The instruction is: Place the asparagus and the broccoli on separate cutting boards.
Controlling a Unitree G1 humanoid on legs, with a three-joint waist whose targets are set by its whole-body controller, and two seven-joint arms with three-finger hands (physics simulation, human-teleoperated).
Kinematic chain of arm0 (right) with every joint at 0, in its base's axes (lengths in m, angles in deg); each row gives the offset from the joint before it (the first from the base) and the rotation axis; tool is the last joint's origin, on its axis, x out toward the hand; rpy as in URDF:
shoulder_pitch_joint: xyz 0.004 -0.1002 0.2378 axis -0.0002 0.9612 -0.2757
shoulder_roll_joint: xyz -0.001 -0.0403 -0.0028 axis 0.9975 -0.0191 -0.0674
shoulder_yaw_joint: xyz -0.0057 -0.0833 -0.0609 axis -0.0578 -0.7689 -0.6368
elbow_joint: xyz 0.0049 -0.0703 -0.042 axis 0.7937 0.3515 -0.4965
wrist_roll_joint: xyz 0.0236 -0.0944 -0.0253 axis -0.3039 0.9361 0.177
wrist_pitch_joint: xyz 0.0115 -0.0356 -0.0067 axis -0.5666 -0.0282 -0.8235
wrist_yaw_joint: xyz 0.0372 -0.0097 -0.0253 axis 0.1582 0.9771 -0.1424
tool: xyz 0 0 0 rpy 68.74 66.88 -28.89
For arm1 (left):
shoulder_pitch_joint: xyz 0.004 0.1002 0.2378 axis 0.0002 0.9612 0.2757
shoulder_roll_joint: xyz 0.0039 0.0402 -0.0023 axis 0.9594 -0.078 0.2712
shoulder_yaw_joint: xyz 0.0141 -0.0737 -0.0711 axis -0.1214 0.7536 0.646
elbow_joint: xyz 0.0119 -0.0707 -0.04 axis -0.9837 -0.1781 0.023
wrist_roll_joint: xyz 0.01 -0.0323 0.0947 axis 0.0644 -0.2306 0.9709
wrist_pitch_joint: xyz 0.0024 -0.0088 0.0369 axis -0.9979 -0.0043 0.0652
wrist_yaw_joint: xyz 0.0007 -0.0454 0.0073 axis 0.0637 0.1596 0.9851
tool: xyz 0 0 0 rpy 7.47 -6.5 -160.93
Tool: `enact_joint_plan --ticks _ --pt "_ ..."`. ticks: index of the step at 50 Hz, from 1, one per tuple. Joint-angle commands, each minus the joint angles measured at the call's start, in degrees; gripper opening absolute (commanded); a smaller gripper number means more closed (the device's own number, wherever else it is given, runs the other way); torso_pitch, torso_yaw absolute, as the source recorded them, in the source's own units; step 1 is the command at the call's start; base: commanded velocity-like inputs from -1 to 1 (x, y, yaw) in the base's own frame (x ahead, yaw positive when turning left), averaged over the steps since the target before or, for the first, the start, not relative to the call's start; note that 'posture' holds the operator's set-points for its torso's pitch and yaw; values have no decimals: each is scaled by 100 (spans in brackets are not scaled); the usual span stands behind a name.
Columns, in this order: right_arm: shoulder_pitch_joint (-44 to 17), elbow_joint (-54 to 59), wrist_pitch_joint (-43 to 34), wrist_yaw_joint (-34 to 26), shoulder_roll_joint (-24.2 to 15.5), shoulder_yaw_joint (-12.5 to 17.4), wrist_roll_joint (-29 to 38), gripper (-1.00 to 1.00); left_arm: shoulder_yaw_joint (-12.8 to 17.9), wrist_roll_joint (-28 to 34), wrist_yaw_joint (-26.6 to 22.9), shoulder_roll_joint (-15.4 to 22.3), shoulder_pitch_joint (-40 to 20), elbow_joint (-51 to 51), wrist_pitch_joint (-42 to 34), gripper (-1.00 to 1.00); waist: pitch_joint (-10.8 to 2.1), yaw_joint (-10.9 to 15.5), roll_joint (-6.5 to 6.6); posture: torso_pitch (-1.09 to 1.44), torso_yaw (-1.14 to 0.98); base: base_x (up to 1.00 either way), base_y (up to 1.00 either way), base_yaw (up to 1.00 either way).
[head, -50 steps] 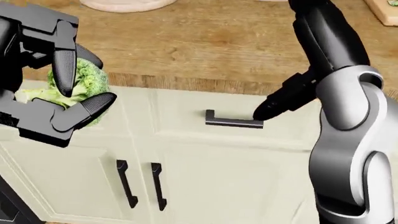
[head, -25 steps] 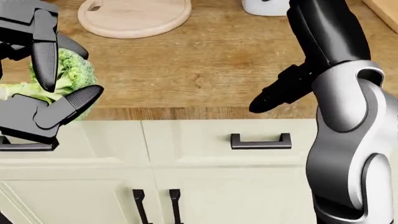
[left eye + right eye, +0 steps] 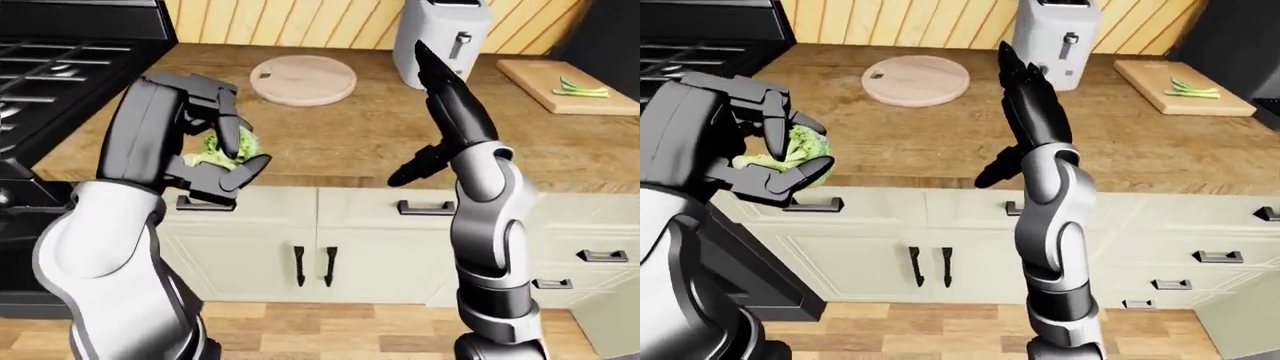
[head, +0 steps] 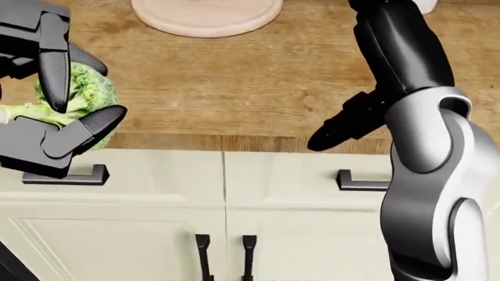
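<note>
Left-eye view: broccoli is gripped in the left hand fingers just short of the desk edge, presumably for the round board; asparagus is already boarded; right hand is empty.

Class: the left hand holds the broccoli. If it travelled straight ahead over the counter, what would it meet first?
Probably the round board: it lies up-view of the left hand and its broccoli, with bare counter between. Depth is uncertain.

Left robot hand grips broccoli near the counter.
</note>
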Motion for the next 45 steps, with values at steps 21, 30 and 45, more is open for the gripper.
enact_joint_plan --ticks 21,30,45 --pt "-70 -293 76 91 -53 83 52 100 -33 36 -46 57 -242 212 95 -100 -150 309 -250 0 0 29 5 5" --pt "-67 -481 63 26 -141 172 64 100 -54 109 -113 75 -360 182 32 -100 -20 182 190 0 0 0 14 44" --pt "22 -893 -156 -123 -189 217 96 100 -60 152 -136 19 -375 149 83 -100 -303 124 -51 0 0 2 0 0"
